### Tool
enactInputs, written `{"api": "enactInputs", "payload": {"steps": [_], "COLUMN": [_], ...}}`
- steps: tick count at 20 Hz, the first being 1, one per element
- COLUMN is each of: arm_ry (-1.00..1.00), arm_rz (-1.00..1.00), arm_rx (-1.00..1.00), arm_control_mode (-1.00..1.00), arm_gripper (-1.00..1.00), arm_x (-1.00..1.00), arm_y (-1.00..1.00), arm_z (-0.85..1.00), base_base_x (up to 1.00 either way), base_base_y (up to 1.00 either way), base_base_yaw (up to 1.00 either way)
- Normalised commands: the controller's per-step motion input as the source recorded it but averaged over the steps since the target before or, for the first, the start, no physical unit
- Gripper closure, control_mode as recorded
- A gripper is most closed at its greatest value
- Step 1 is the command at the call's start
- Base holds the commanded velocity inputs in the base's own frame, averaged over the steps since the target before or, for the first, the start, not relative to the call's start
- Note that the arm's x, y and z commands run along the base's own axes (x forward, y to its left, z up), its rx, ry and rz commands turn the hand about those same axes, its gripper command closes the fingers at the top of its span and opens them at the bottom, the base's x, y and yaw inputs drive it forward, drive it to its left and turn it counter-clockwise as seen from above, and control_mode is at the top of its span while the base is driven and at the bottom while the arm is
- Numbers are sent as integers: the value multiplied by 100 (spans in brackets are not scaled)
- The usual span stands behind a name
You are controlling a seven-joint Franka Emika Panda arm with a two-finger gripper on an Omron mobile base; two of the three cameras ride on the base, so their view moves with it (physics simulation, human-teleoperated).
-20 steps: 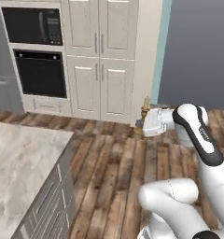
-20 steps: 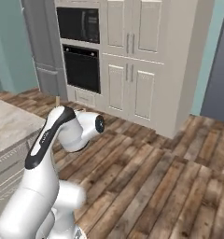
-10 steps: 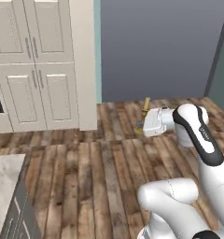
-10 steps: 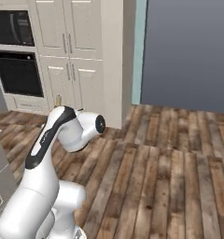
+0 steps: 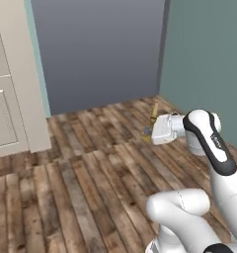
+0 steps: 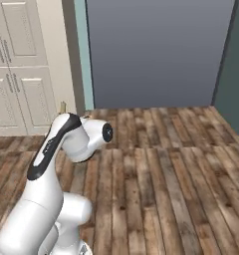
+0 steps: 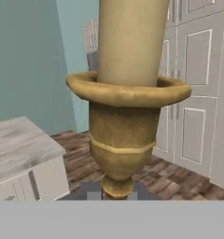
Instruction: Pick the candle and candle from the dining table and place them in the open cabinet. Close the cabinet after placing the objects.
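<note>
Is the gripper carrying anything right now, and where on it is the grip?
Yes: the gripper is shut on a candle, pinching the narrow brass stem just below the candlestick's cup.

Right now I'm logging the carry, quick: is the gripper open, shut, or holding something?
Gripper: shut on a candle, gripped low on its brass holder.

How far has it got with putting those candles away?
One candle is picked up: the fingers are closed on its brass stem, and it shows beside the hand over bare wooden floor. Nothing looks stored yet. Left: shelving this candle, fetching the second, and closing the cabinet.
</note>
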Motion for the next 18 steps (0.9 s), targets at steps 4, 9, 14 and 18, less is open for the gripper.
{"api": "enactInputs", "payload": {"steps": [4,9,14,18], "arm_ry": [0,0,0,0], "arm_rz": [0,0,0,0], "arm_rx": [0,0,0,0], "arm_control_mode": [100,100,100,100], "arm_gripper": [100,100,100,100], "arm_x": [0,0,0,0], "arm_y": [0,0,0,0], "arm_z": [0,0,0,0], "base_base_x": [5,2,0,0], "base_base_y": [-34,-33,-36,-41], "base_base_yaw": [-49,-50,-51,-52]}}
